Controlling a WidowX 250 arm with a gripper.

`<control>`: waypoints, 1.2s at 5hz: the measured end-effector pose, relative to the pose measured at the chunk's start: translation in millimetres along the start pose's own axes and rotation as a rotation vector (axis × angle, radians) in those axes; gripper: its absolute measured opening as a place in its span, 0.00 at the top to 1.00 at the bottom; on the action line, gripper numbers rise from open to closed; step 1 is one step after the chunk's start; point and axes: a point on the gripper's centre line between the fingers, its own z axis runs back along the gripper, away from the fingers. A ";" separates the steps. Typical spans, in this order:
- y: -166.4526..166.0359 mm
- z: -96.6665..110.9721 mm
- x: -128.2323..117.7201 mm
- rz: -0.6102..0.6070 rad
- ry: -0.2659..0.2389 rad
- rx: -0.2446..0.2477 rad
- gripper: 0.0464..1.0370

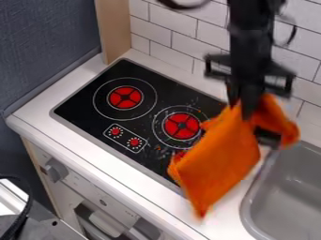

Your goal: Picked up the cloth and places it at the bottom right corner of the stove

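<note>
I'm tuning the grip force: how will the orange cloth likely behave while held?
The orange cloth is probably floppy, since it droops in folds below the gripper. It looks thin, so likely light. Its lower corner dangles freely and may swing or drag.

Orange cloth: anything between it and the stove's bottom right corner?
Nothing visible. The cloth hangs from the gripper, partly over the right side of the stove; the area behind the cloth is hidden.

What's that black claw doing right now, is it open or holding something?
Gripper: closed on the orange cloth, which hangs down from it.
</note>
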 end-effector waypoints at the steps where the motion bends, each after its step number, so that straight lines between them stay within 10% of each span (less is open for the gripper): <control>1: 17.1 -43.9 -0.6 -0.039 0.097 0.042 0.99; 4: 35.8 -78.4 -20.1 -0.123 0.022 0.057 0.98; 6: 36.4 -22.8 -17.4 -0.127 -0.079 0.003 0.59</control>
